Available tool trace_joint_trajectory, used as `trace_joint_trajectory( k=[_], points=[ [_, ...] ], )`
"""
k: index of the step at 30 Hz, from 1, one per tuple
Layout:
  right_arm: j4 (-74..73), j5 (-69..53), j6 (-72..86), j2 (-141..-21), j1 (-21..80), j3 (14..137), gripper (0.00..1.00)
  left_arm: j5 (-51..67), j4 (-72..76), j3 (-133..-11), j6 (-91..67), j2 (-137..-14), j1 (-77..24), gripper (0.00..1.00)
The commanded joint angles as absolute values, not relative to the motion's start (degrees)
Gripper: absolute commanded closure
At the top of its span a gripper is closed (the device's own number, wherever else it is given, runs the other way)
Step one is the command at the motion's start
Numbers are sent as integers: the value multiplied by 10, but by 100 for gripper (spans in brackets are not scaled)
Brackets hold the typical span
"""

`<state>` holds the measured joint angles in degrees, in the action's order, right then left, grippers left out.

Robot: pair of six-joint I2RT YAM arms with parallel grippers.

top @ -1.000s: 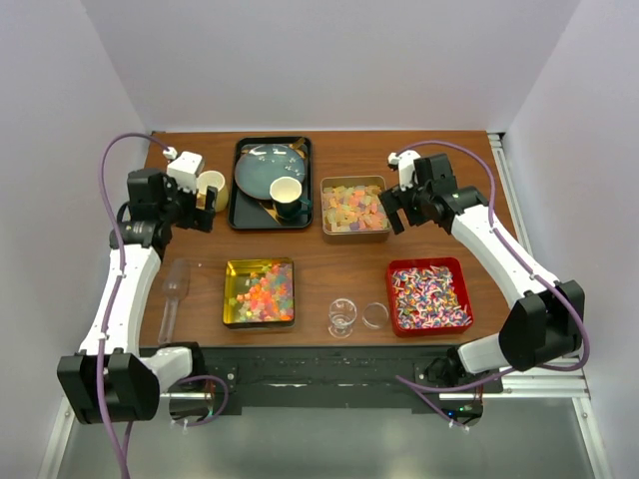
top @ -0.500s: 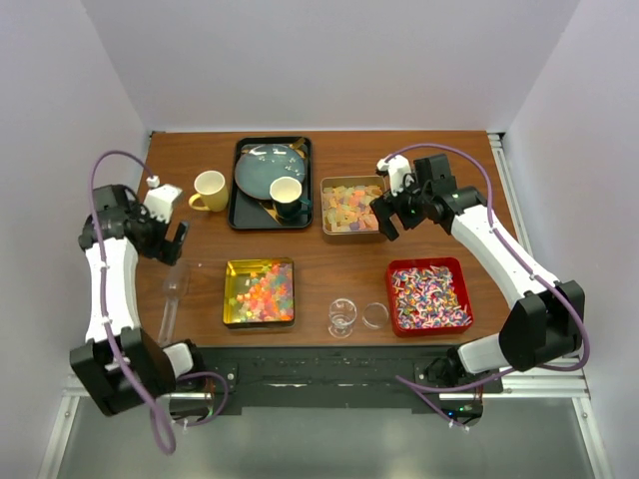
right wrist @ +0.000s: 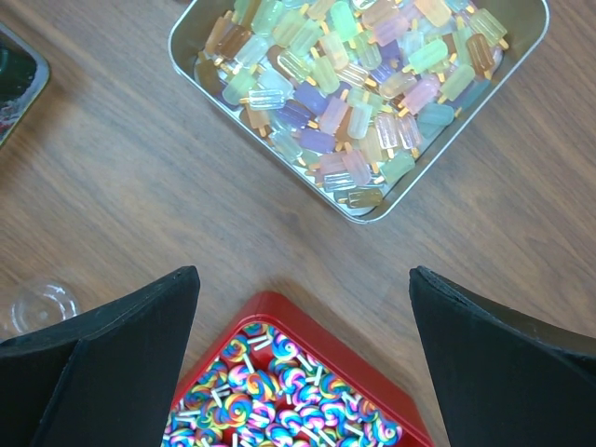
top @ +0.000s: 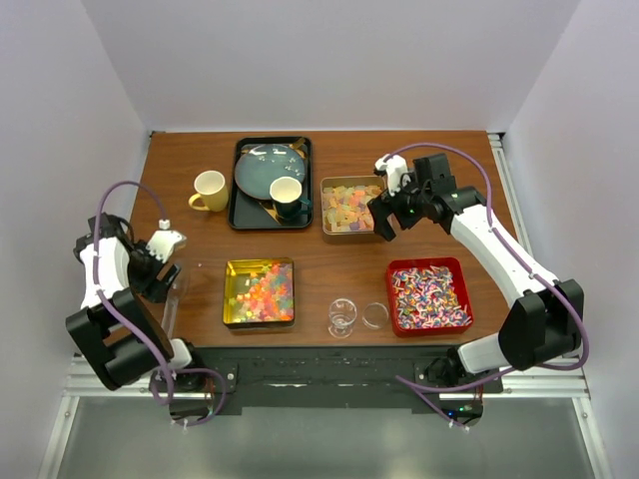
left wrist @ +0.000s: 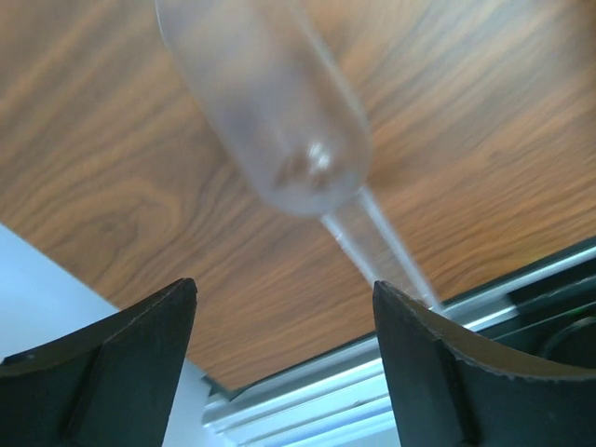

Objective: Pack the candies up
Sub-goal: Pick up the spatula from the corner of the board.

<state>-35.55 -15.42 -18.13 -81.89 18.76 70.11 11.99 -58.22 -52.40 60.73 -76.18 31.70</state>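
The candies lie in three trays: bright cubes in a gold tray (top: 260, 291), pastel pieces in a silver tray (top: 349, 207) (right wrist: 358, 88), and swirled striped pieces in a red tray (top: 429, 295) (right wrist: 279, 400). A clear plastic scoop (top: 168, 317) (left wrist: 270, 102) lies at the table's left front. My left gripper (top: 160, 267) (left wrist: 284, 284) hangs low over it, open, and the scoop's handle runs toward the right finger (left wrist: 447, 363). My right gripper (top: 384, 215) (right wrist: 303, 272) is open above the bare wood between the silver and red trays.
A small glass jar (top: 342, 316) (right wrist: 37, 303) and its lid (top: 375, 315) stand near the front edge. A yellow mug (top: 210, 190) sits at the back left. Beside it, a black tray (top: 243, 215) holds a blue plate (top: 268, 170) and a dark cup (top: 288, 197).
My left arm swung from beside the yellow mug down to the left front, over the scoop, and its jaws narrowed a little. The right gripper shifted slightly left toward the silver tray.
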Motion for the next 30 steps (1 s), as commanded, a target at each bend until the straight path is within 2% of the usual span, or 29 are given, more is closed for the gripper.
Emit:
trace_joint_trajectory(
  k=[1, 7, 15, 19, 26, 30],
  points=[
    [-359, -178, -194, -816, 191, 713, 1, 98, -541, -502, 721, -758, 365, 21],
    [-398, -174, -201, -824, 196, 746, 1, 131, -504, -459, 752, -754, 381, 20],
    [-460, -162, -210, -850, 199, 784, 1, 264, -627, -561, 625, -809, 381, 11],
    [-468, -152, -213, -877, 199, 814, 1, 257, -549, -535, 507, -766, 357, 8],
    [-469, -139, -193, -925, 200, 874, 1, 165, -455, -519, 346, -789, 257, 16],
    [-471, -128, -196, -936, 200, 888, 1, 123, -448, -528, 302, -831, 250, 25]
  ],
)
